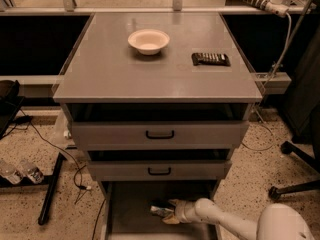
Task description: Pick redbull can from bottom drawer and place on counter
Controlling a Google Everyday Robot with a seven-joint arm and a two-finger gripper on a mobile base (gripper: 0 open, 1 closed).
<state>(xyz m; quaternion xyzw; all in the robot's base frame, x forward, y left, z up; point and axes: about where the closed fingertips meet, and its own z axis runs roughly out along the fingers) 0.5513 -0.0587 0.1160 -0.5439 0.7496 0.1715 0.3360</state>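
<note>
Silver can (160, 210) lies in the bottom drawer (130, 209). The gripper (169, 211) straddles its end, spread apart, holding nothing; grasp, lift and placement on the surface (150, 81) remain.

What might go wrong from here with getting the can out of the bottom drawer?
The redbull can lies on its side in the bottom drawer, only at the tips of the open tool, so it may roll or slip away. Lifting out, the arm could hit the middle drawer just above.
</note>
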